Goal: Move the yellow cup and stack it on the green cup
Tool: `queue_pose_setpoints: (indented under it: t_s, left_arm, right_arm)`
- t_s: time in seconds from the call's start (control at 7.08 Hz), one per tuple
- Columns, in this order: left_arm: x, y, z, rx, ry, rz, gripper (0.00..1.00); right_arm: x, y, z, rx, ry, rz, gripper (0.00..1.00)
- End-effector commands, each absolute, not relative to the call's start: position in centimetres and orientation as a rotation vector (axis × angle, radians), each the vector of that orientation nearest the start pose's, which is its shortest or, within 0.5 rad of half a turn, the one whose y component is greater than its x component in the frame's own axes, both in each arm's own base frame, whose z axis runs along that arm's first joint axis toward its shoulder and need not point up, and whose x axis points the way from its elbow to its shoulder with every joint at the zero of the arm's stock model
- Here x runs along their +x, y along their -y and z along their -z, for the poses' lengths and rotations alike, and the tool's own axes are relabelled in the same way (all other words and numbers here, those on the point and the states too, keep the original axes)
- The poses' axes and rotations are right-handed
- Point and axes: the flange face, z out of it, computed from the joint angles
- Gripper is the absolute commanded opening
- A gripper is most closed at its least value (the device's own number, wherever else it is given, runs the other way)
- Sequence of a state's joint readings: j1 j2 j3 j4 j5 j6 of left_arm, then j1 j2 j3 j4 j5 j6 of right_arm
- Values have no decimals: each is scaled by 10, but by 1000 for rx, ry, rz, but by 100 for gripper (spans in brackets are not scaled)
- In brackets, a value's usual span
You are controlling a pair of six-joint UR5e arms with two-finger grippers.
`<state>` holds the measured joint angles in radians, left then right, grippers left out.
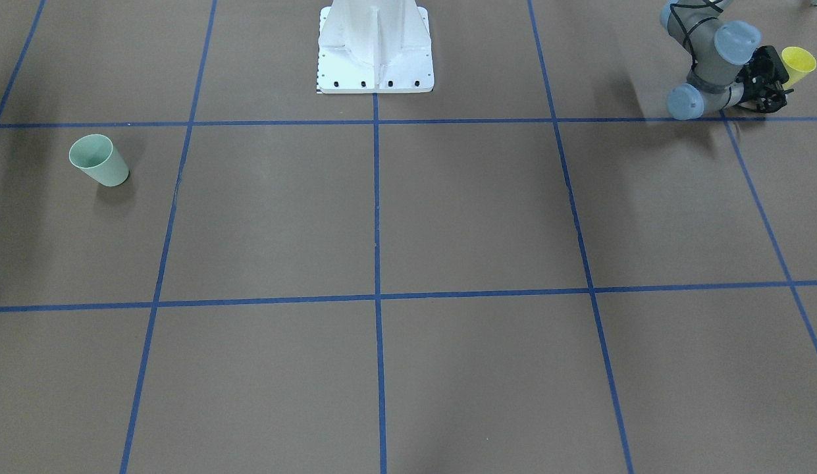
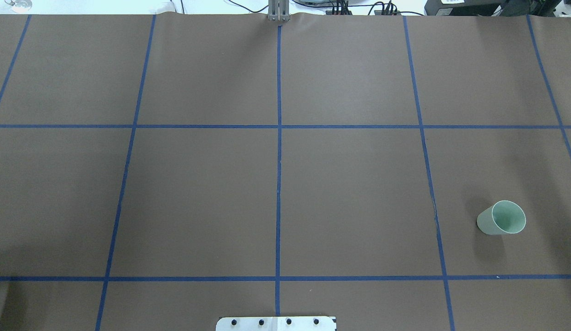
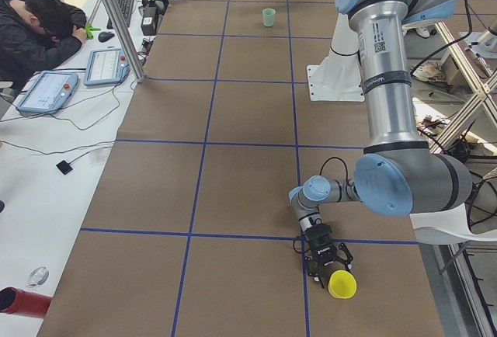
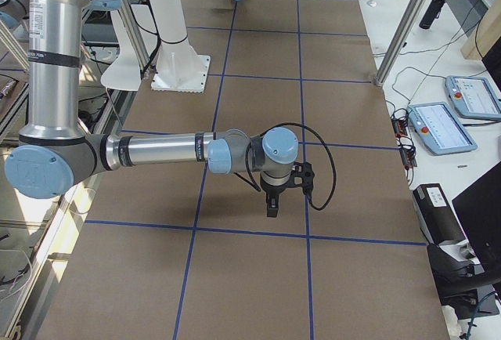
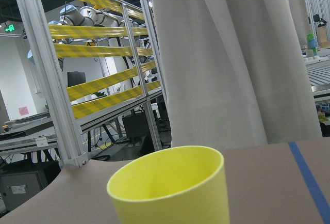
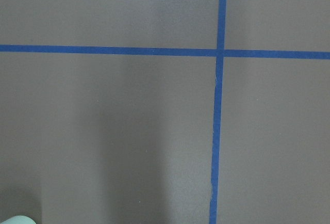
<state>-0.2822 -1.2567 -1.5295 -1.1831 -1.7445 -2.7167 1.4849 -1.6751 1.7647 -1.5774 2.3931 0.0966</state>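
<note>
I am holding my left gripper point(image 3: 332, 269) down low near the end of the brown table point(image 2: 349, 193) on my left side. The table's edge is running just behind the yellow cup point(image 5: 172, 190), with a grey curtain point(image 5: 232, 59) and yellow-striped frames point(image 5: 98, 87) past it. The yellow cup is standing upright right at my left fingertips. Those fingers are wide apart, but I cannot tell if they are squeezing the cup. A wide stretch of table with blue tape lines point(image 2: 279, 184) is lying between this cup and the green cup point(image 2: 501, 218), which is standing mouth up far over on my right side. My right gripper point(image 4: 272, 208) is hanging over the table, pointing down, and its fingers are wide apart. Only a pale sliver of the green cup is peeking in at the bottom left corner of my right wrist view. I am counting two cups, one yellow and one green, my left arm point(image 3: 388, 81) and my right arm point(image 4: 156, 152), and one white base point(image 1: 375, 49). Beside the table, one person point(image 3: 39, 26) is resting head down by two tablets point(image 3: 46, 91).
</note>
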Motion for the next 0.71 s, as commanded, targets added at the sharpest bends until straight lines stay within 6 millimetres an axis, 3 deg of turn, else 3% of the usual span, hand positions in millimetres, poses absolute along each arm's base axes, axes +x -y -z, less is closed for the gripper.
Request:
queue_pose_setpoints:
  t_s: [0.0, 0.42, 0.56]
  left_arm:
    - [199, 178, -852, 171, 802, 1417, 100]
    - [184, 173, -871, 198, 853, 1418, 100]
    - [183, 172, -873, 213, 859, 1444, 95]
  right_arm:
    - [21, 460, -605, 10, 824, 26, 100]
    - [21, 461, -607, 8, 826, 25, 100]
    - [21, 461, -607, 8, 826, 25, 100]
